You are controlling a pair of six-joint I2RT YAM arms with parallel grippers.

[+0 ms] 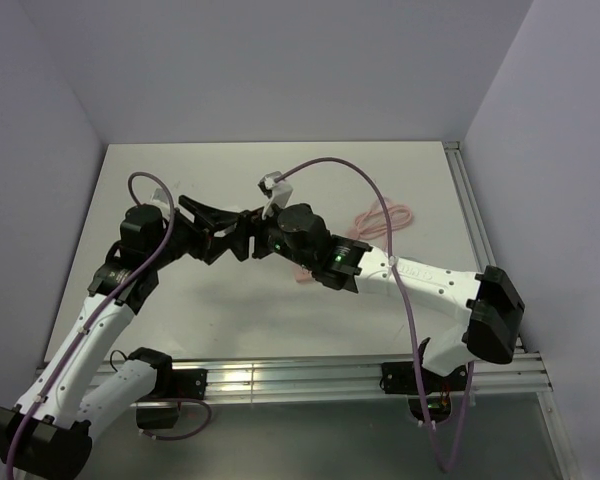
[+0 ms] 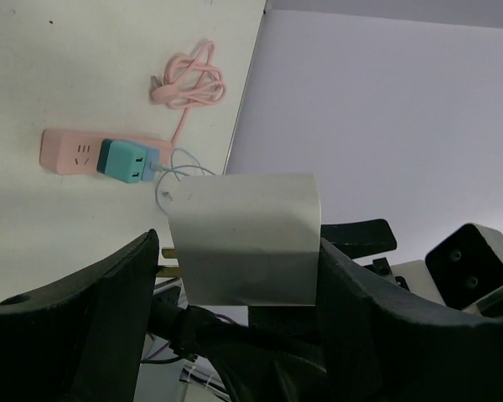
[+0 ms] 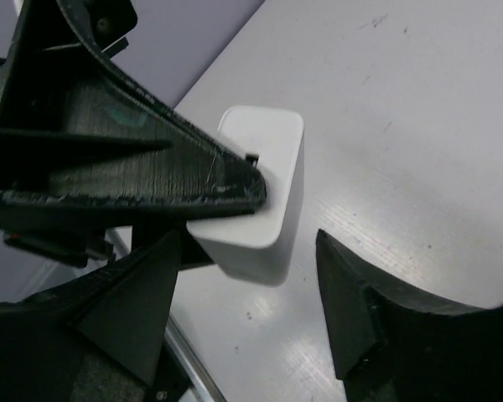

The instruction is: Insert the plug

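Resting on the strip, the teal adapter was untouched while the white plug, clenched by the left claw, apparently needed gripping by the released right claw.

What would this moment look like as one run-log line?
left jaws: shut on white plug | right jaws: open, flanking that plug | teal adapter: sitting on pink power strip

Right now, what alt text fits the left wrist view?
The left gripper holds the white plug between its fingers. Beyond it on the white table lie a pink power strip with a teal adapter on it, and a coiled pink cable.
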